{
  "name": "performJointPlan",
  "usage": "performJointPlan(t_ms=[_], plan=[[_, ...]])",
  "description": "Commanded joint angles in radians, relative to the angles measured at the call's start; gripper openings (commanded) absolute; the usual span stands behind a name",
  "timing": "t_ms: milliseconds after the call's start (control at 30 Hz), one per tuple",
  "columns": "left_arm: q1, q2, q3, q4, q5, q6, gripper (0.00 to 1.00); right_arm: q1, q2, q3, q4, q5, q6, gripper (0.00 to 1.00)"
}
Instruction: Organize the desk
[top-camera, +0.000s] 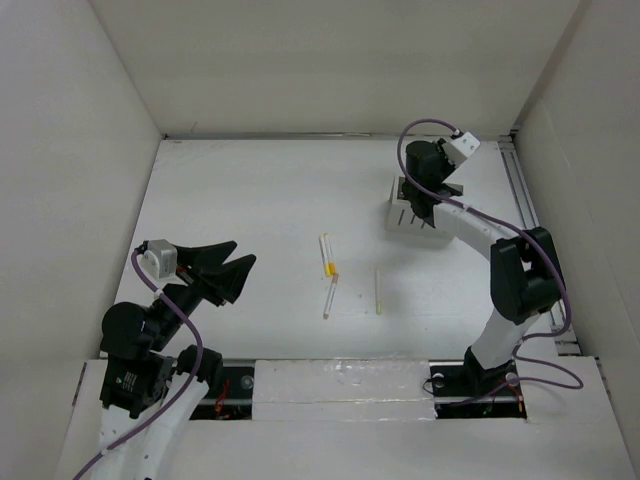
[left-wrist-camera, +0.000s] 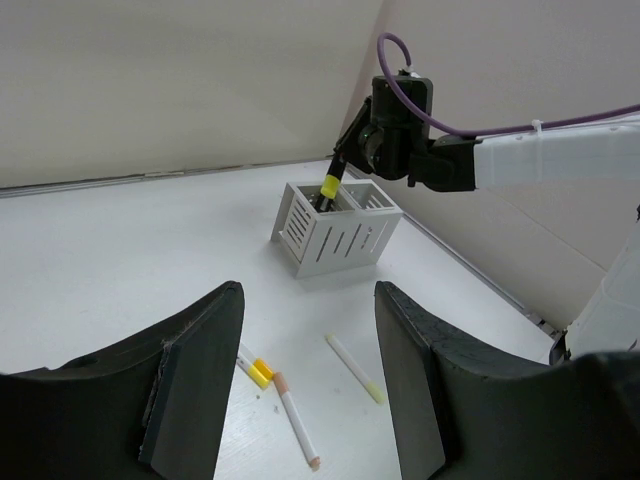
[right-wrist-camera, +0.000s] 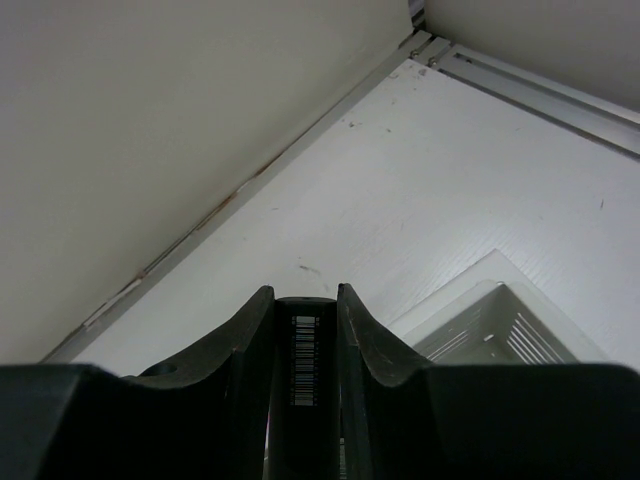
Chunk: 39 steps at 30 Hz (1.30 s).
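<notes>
left tool (left-wrist-camera: 308, 292) matte black, spread wide, released | right tool (right-wrist-camera: 304, 296) clenching smooth barcoded marker (right-wrist-camera: 304, 352) | slotted white holder (left-wrist-camera: 335, 240)

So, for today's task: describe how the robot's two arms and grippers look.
Left arm and right arm: white links, black joints, a purple cable looping along each. Left gripper and right gripper: broad black wedge-shaped fingers, with a white camera block behind.

The desk (top-camera: 250, 200) bears a slotted pen holder (left-wrist-camera: 335, 240) and four loose pens (top-camera: 330, 297)
</notes>
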Motion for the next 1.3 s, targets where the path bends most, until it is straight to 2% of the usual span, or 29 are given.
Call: performJointPlan(t_ms=[0, 400, 633, 733, 867, 933, 1033, 1100, 1167, 1267], plan=[[0.004, 0.002, -0.006, 0.061, 0.015, -0.008, 0.51, 0.005, 0.012, -0.017, 0.077, 0.072, -0.041, 0.00], [0.004, 0.013, -0.006, 0.061, 0.017, -0.010, 0.51, 0.043, 0.021, -0.125, 0.266, 0.147, -0.167, 0.03], [0.004, 0.010, -0.006, 0.060, 0.014, -0.008, 0.51, 0.101, 0.040, -0.165, 0.377, 0.167, -0.208, 0.10], [0.004, 0.007, -0.007, 0.066, 0.015, -0.010, 0.51, 0.126, 0.046, -0.195, 0.506, 0.190, -0.299, 0.20], [0.004, 0.007, -0.007, 0.064, 0.017, -0.010, 0.51, 0.161, 0.064, -0.205, 0.568, 0.226, -0.379, 0.42], [0.004, 0.007, -0.009, 0.067, 0.017, -0.012, 0.51, 0.172, 0.052, -0.209, 0.577, 0.224, -0.385, 0.48], [0.004, 0.012, -0.007, 0.063, 0.020, -0.010, 0.51, 0.184, -0.002, -0.221, 0.547, 0.178, -0.344, 0.59], [0.004, 0.013, -0.009, 0.067, 0.020, -0.012, 0.51, 0.195, -0.052, -0.217, 0.502, 0.146, -0.308, 0.61], [0.004, 0.018, -0.009, 0.064, 0.020, -0.012, 0.51, 0.195, -0.106, -0.196, 0.410, 0.077, -0.241, 0.65], [0.004, 0.016, -0.009, 0.067, 0.023, -0.012, 0.51, 0.195, -0.147, -0.154, 0.214, -0.039, -0.140, 0.64]])
